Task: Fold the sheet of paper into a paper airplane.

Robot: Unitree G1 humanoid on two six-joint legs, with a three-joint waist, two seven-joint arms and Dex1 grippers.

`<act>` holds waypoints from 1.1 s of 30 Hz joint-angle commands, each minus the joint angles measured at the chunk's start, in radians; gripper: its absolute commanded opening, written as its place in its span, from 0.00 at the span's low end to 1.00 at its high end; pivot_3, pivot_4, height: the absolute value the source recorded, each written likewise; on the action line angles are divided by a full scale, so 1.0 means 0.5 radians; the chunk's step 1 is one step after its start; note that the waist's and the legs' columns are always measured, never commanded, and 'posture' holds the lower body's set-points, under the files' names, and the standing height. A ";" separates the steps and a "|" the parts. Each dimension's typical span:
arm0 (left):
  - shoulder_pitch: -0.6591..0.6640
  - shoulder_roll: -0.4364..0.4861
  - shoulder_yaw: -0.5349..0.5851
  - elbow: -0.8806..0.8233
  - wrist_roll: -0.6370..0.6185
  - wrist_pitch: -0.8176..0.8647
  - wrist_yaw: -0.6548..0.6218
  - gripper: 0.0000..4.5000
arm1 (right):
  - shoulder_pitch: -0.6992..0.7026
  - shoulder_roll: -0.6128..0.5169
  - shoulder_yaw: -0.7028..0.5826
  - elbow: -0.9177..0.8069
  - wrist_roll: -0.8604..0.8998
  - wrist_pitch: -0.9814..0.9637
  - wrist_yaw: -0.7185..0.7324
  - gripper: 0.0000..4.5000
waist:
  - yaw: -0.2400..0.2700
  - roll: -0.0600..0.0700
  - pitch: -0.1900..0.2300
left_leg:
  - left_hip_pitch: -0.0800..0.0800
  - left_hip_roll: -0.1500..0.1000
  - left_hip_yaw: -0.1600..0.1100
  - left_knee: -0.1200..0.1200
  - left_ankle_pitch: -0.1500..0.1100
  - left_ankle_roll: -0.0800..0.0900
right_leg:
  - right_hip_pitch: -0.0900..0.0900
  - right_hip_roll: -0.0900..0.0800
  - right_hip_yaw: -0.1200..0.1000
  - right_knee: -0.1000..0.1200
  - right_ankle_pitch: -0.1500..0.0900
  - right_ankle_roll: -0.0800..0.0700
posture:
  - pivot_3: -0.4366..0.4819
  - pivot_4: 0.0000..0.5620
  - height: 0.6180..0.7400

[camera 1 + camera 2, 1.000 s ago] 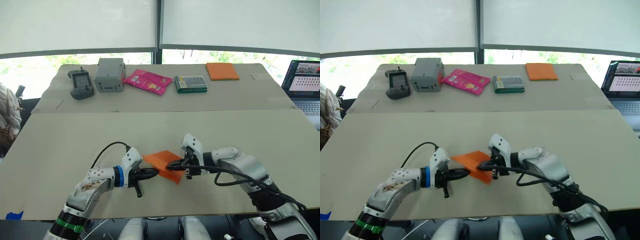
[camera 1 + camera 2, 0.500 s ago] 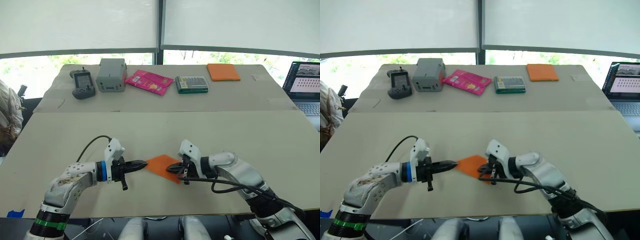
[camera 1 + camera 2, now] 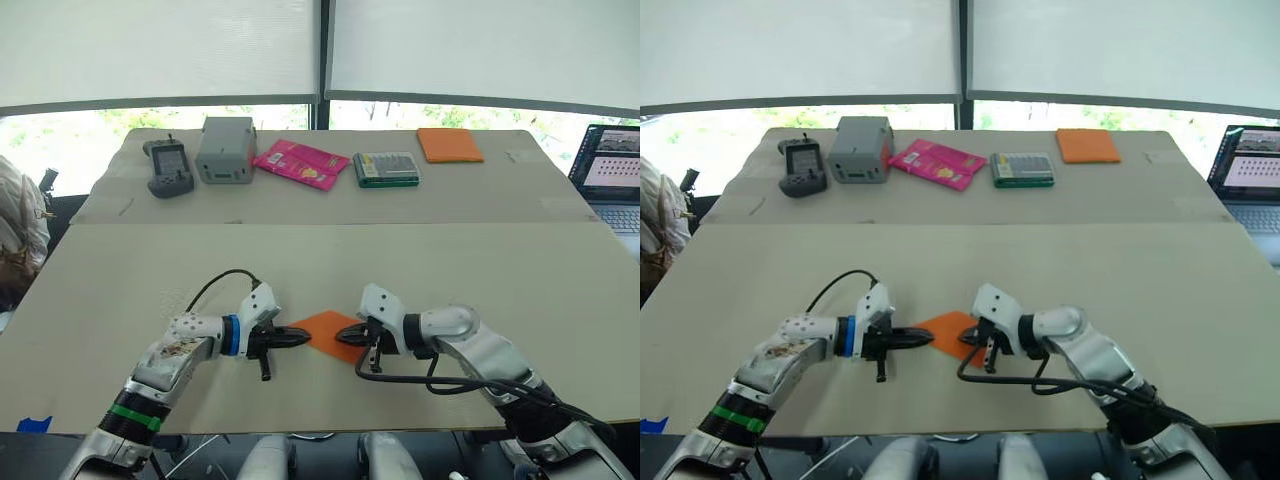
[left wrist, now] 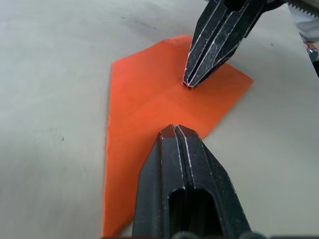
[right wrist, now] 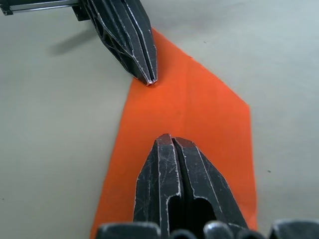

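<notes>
Since half a second ago, the left gripper (image 3: 303, 337) has come back in to the sheet of paper (image 3: 326, 332), its clenched tip pressing the paper's left edge. Partly folded, the paper lies flat on the surface (image 3: 320, 270) between both arms. From the right, the clenched right gripper (image 3: 352, 336) presses its opposite side.

Two head views, high up, looking forward and down over the whole counter (image 3: 120, 300) from slightly offset spots, so basically the same scene twice. Wrist views sit way closer, low over the surface, aimed at each other from opposite sides. All four share the orange sheet of paper (image 4: 149, 104) mid-counter.
</notes>
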 commanded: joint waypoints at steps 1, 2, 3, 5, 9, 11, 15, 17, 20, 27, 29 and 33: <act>0.033 -0.016 -0.065 0.096 0.104 0.012 0.031 0.00 | 0.035 0.002 -0.307 -0.162 0.255 0.209 -0.025 0.00 | 0.005 0.000 0.000 | 0.000 0.000 0.000 0.000 0.000 0.000 | 0.001 0.000 0.000 0.000 0.000 0.000 | 0.48 0.27 1.00; 0.040 -0.020 -0.067 0.093 0.102 0.014 0.029 0.00 | 0.053 0.010 -0.391 -0.181 0.330 0.294 -0.045 0.00 | 0.010 0.000 0.000 | 0.000 0.000 0.000 0.000 0.000 0.000 | 0.000 0.000 0.000 0.000 0.000 0.000 | 0.48 0.27 1.00; 0.048 -0.021 -0.066 0.090 0.099 0.017 0.026 0.00 | 0.069 0.036 -0.500 -0.187 0.406 0.370 -0.092 0.00 | 0.013 0.000 0.000 | 0.000 0.001 -0.001 0.000 0.000 0.000 | 0.001 0.000 0.000 0.000 0.000 0.000 | 0.48 0.27 1.00; 0.063 -0.024 -0.053 0.081 0.086 0.029 0.030 0.00 | 0.101 0.052 -0.660 -0.175 0.496 0.462 -0.164 0.00 | 0.013 0.000 0.000 | 0.000 0.001 -0.001 0.000 0.000 0.000 | 0.001 0.000 0.000 0.000 0.000 0.000 | 0.48 0.27 1.00; 0.081 -0.024 -0.037 0.066 0.074 0.038 0.027 0.00 | 0.164 0.051 -0.831 -0.169 0.668 0.684 -0.226 0.28 | 0.012 0.001 -0.001 | 0.000 0.002 -0.001 -0.001 0.000 0.000 | 0.000 0.000 0.000 0.000 0.000 0.000 | 0.48 0.27 1.00; 0.083 -0.033 -0.030 0.063 0.072 0.038 0.028 0.00 | 0.175 0.069 -0.871 -0.156 0.735 0.809 -0.278 0.44 | 0.011 0.001 -0.001 | 0.000 0.002 -0.001 -0.001 0.000 0.000 | 0.000 0.001 0.000 0.000 0.000 0.000 | 0.48 0.27 1.00; 0.073 -0.041 -0.026 0.062 0.076 0.033 0.026 0.00 | 0.176 0.037 -0.761 -0.138 0.707 0.889 -0.332 0.58 | 0.010 0.001 -0.001 | 0.000 0.002 0.000 -0.001 0.000 0.000 | 0.000 0.001 0.000 0.001 0.000 0.000 | 0.48 0.27 1.00; 0.075 -0.035 -0.033 0.054 0.079 0.031 0.012 0.00 | 0.181 0.057 -0.719 -0.118 0.716 0.905 -0.341 0.58 | 0.010 0.001 -0.001 | 0.000 0.002 0.000 -0.001 0.000 0.000 | 0.000 0.001 0.000 0.000 0.000 0.000 | 0.48 0.27 1.00; 0.079 -0.022 -0.023 0.040 0.070 0.038 0.003 0.00 | 0.196 0.095 -0.683 -0.098 0.766 0.957 -0.342 0.58 | 0.010 0.001 -0.001 | 0.000 0.002 0.000 -0.001 0.000 0.000 | 0.000 0.001 0.000 0.000 0.000 0.000 | 0.48 0.27 1.00; 0.095 0.003 0.007 0.026 0.062 0.045 0.002 0.00 | 0.217 0.143 -0.682 -0.169 0.840 0.902 -0.324 0.47 | 0.000 0.001 -0.001 | 0.000 0.003 0.000 -0.002 0.000 0.000 | 0.000 0.002 0.000 0.000 0.000 0.000 | 0.48 0.27 1.00; 0.098 0.007 0.014 0.029 0.065 0.044 0.005 0.00 | 0.247 0.092 -0.642 -0.260 0.834 0.784 -0.223 0.35 | -0.004 0.001 -0.001 | 0.000 0.003 -0.001 -0.002 0.000 0.000 | -0.001 0.003 0.000 0.000 0.000 0.000 | 0.48 0.27 1.00; 0.094 0.014 0.023 0.061 0.078 0.032 0.001 0.00 | 0.329 -0.136 -0.366 -0.435 0.502 0.258 0.002 0.01 | -0.011 0.001 -0.001 | 0.000 0.002 -0.001 -0.003 0.000 0.000 | 0.000 0.003 0.000 -0.001 -0.002 0.003 | 0.48 0.27 1.00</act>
